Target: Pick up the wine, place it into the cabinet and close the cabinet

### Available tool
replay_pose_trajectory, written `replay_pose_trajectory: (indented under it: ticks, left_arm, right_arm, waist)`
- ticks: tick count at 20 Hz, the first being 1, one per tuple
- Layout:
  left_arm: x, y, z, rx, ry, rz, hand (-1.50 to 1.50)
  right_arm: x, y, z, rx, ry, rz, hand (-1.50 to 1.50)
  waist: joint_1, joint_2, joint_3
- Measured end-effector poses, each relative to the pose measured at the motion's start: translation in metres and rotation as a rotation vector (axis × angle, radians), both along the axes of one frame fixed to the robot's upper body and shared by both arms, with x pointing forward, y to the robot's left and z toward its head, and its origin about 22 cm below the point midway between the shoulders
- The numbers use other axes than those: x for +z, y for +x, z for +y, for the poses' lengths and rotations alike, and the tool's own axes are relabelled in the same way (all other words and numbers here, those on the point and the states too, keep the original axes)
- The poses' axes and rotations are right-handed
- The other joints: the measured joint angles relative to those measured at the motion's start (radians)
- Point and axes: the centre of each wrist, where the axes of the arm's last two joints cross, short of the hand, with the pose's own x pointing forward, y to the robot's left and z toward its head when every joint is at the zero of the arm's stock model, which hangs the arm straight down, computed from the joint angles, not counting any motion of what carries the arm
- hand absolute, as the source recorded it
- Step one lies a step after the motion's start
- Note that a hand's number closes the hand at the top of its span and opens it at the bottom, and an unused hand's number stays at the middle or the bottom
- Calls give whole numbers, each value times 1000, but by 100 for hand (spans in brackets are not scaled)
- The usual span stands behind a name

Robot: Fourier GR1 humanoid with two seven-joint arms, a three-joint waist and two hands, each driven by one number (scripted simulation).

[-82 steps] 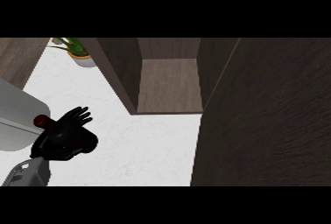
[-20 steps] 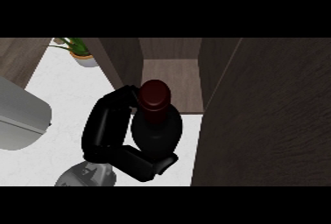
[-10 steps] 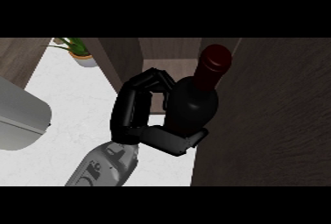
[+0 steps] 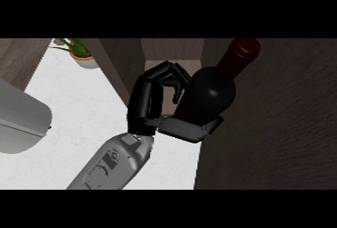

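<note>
The pick-up looked done, the left hand [image 4: 153, 111] having fingers and thumb curled round the wine [image 4: 209, 94], upright at the open cabinet [image 4: 122, 67] mouth, not yet inside it, with placing and closing left

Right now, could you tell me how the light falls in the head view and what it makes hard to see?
Head view: the counter is bright; the cabinet and its door are dim; the dark wine bottle, with only a faint sheen, blends into the black left hand curled round it; no glare.
</note>
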Motion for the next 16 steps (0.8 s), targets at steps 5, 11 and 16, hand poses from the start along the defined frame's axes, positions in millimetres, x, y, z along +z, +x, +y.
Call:
replay_pose_trajectory:
  ticks: [5,11,16]
  left_arm:
    - [-10,7,1,13,-32,26,150]
    - [-37,6,-1,42,-56,35,150]
    - [-57,13,-1,73,-3,33,150]
  right_arm:
    - [1,1,0,0,-6,-7,-150]
    - [-1,2,0,2,-1,-9,-150]
    - [-4,0,1,14,3,-7,-150]
  waist:
    - [1,1,0]
    - [1,1,0]
    - [0,1,0]
